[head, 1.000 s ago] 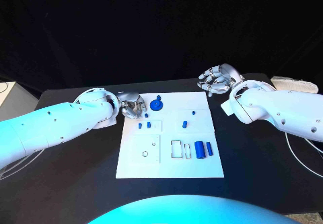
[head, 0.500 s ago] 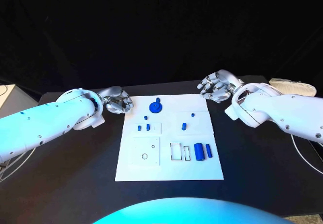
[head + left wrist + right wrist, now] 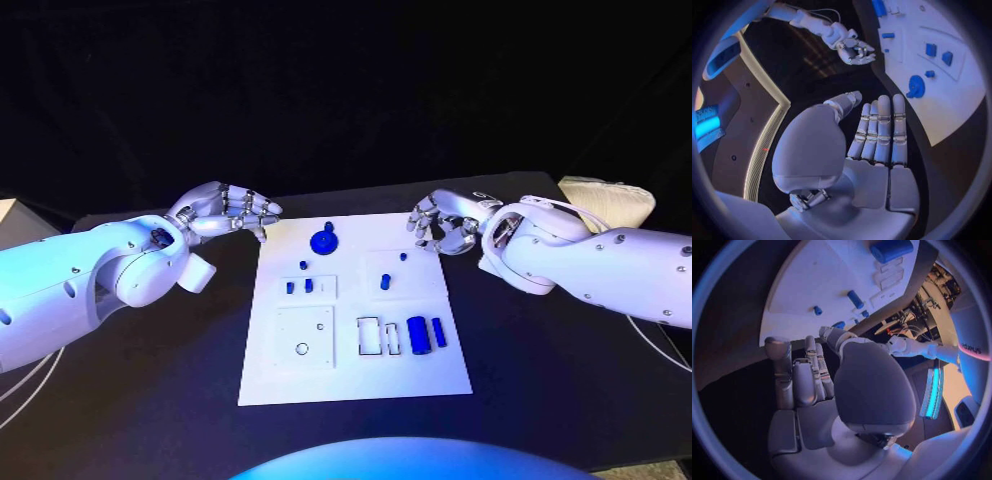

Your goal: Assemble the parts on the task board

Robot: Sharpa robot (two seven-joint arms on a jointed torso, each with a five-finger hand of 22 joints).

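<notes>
1. Head view: the task board (image 3: 361, 330) lies in the middle of the black desk (image 3: 562, 370). The left hand (image 3: 224, 212) hovers just off the board's far left corner with its fingers nearly straight, holding nothing. The right hand (image 3: 444, 222) sits at the board's far right corner, its fingers curled and also empty. On the board, a round blue part (image 3: 326, 241) lies near the far edge, and a large blue cylinder (image 3: 420, 334) lies near the right edge.
2. Left wrist view: the left hand (image 3: 873, 150) shows its fingers straight and pressed side by side, with nothing in them. The board (image 3: 954, 100) lies beyond the fingertips.
3. Right wrist view: the right hand (image 3: 811, 385) has bent fingers grasping nothing, above the board's (image 3: 817, 285) edge.
</notes>
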